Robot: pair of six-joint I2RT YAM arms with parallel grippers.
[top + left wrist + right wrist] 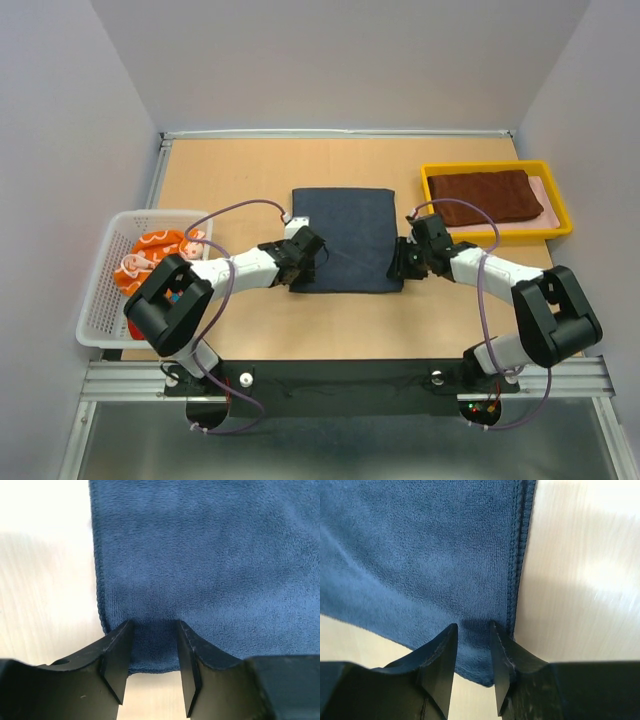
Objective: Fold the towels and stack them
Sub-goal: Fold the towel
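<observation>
**Reaching for both near corners of the dark navy towel (345, 240)**

Straddling the towel's near left corner with the left jaws, parted only narrowly, tips resting at the hem, cloth lying flat across the gap and nothing visibly pinched. Straddling the near right corner in the same way with the right jaws, parted narrower yet, the stitched hem running just inside one finger (507, 670). Stretching the left arm (235, 268) and the right arm (490, 268) inward from the near edge, one on each side of the cloth.

Showing the navy towel spread flat around the middle of the tabletop (250, 180), its long sides pointing toward the far edge. Showing a reddish-brown towel (485, 197) lying folded in a yellow tray (565, 215) by the right edge, toward the far right corner and apart from the navy one. Showing an orange towel with white pattern (150, 258) bunched inside a white mesh basket (100, 310) at the left edge, toward the near left corner.
</observation>
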